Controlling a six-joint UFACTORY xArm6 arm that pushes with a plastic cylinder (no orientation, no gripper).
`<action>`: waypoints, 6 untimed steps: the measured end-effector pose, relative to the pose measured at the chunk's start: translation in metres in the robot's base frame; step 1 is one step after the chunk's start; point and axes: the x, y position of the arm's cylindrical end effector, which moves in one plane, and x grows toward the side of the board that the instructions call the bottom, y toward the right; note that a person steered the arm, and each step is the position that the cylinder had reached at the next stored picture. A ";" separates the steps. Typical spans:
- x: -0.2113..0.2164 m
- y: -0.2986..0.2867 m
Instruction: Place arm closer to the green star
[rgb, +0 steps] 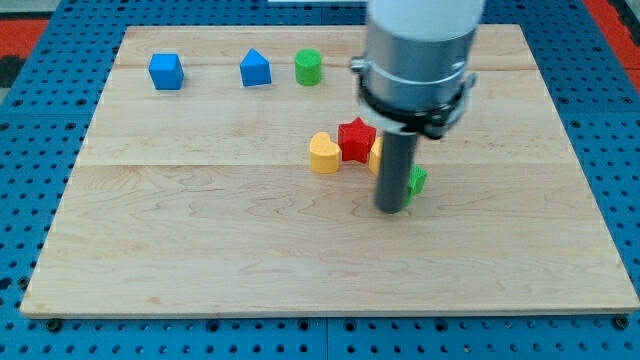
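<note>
The green star lies right of the board's middle, mostly hidden behind my rod; only its right edge shows. My tip rests on the board just left of and below the star, touching or nearly touching it. A red star sits up and to the left of my tip, with a yellow heart on its left. A yellow block peeks out between the red star and the rod; its shape is hidden.
Along the view's top stand a blue cube, a blue triangular block and a green cylinder. The wooden board lies on a blue perforated table. The arm's grey body covers the board's upper right.
</note>
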 end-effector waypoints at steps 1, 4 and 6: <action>-0.015 0.064; 0.017 0.002; -0.044 0.052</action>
